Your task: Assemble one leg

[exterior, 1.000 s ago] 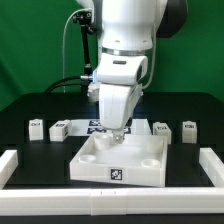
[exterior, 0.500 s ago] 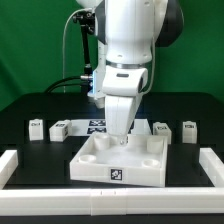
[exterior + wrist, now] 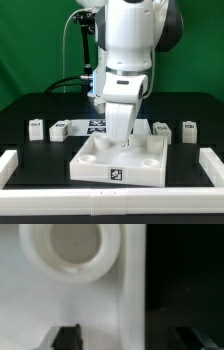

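arm: has swung toward the exterior view's right over the last second, its white body leaning further that way.
gripper [image 3: 124, 141]: carried along, from above the middle of the panel's [image 3: 95, 166] back edge to slightly right of there and a bit nearer the front.
height: gripper has dropped a little, closer to the panel.

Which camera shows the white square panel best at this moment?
The exterior view: the whole panel shows, raised rim and front tag included, with the gripper low over it. The wrist view shows only a close patch of the panel, one round recess and an edge.
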Motion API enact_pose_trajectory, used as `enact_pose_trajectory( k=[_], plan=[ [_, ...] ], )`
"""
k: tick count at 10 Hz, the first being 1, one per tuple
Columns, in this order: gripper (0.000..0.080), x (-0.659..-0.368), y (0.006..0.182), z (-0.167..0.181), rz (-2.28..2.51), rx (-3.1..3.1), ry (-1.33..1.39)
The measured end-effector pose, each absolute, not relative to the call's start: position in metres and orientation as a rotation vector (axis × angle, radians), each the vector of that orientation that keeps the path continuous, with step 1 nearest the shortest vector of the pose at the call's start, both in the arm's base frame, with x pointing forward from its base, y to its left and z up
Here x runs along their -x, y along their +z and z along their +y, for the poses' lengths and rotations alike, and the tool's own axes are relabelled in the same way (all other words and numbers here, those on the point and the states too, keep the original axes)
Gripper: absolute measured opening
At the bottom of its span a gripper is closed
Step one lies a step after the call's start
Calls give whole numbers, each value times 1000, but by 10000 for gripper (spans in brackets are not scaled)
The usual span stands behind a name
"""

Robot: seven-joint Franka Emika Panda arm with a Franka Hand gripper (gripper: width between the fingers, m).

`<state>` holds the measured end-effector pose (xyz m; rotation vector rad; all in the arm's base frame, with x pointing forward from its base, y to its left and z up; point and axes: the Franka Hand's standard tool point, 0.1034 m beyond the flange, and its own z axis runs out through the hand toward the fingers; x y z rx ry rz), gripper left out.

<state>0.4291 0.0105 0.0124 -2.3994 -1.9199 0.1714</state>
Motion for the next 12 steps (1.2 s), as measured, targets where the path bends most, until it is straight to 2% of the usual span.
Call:
enact_pose_trajectory(
  k=[1,2,3,11,12],
  plan=[
    [240,-429,12,10,-1920,2399,171],
    [240,-429,12,10,-1920,2399,172],
    [72,-430,13,11,-1922,2402,166],
    [67,-432,14,11,-1926,2402,161],
    [67,-441,16,14,-1976,2377,153]
  ],
)
